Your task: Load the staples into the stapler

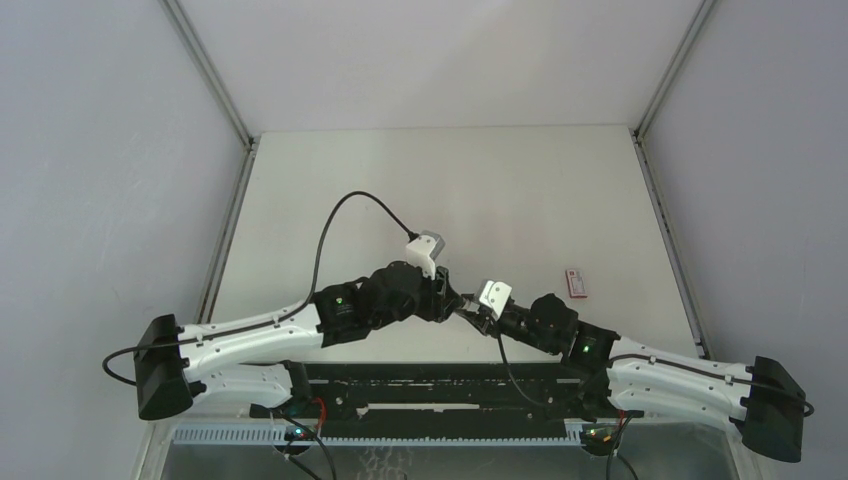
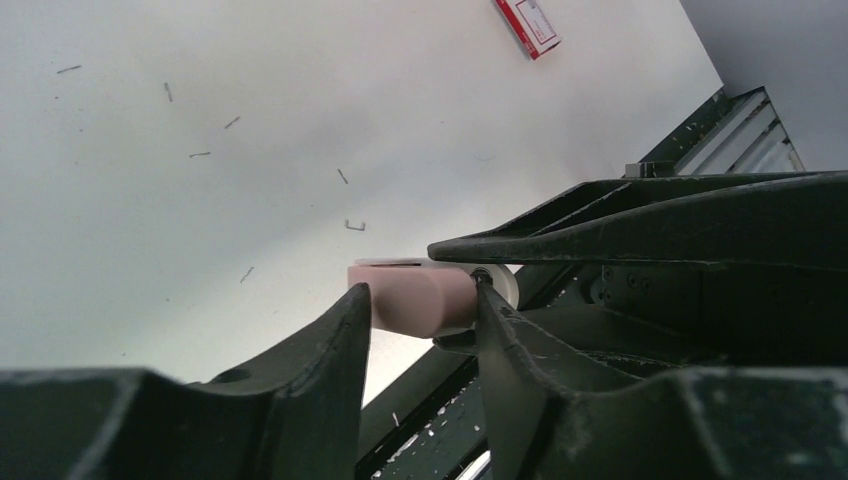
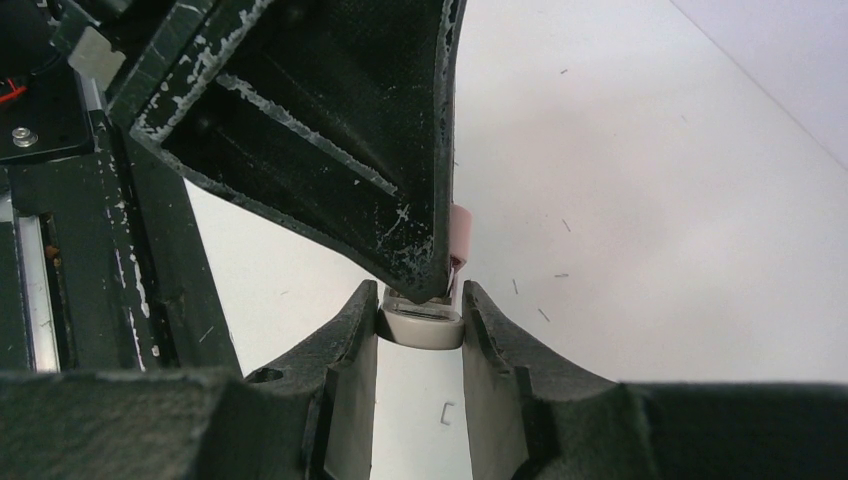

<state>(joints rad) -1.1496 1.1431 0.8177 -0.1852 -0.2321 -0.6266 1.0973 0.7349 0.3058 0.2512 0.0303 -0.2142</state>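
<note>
Above the near middle of the table [image 1: 450, 180], the left tool [image 2: 420, 292] has its fingers partly apart on either side of the pink stapler [image 2: 408, 305]; I cannot tell whether they press it. The right tool [image 3: 420, 312] is clamped on the stapler's pale end, holding it off the table. Loose staples [image 2: 355, 225] lie scattered below, and a red-and-white box [image 1: 577, 283] lies flat further right.

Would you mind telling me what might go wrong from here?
1. Both end effectors crowd the small stapler; the left end effector and right end effector might pull against each other and twist it loose.
2. The right one pinches only its pale end, so it may slip.
3. Loose staples litter the table, and no staple block is visible, so loading may stall.
</note>
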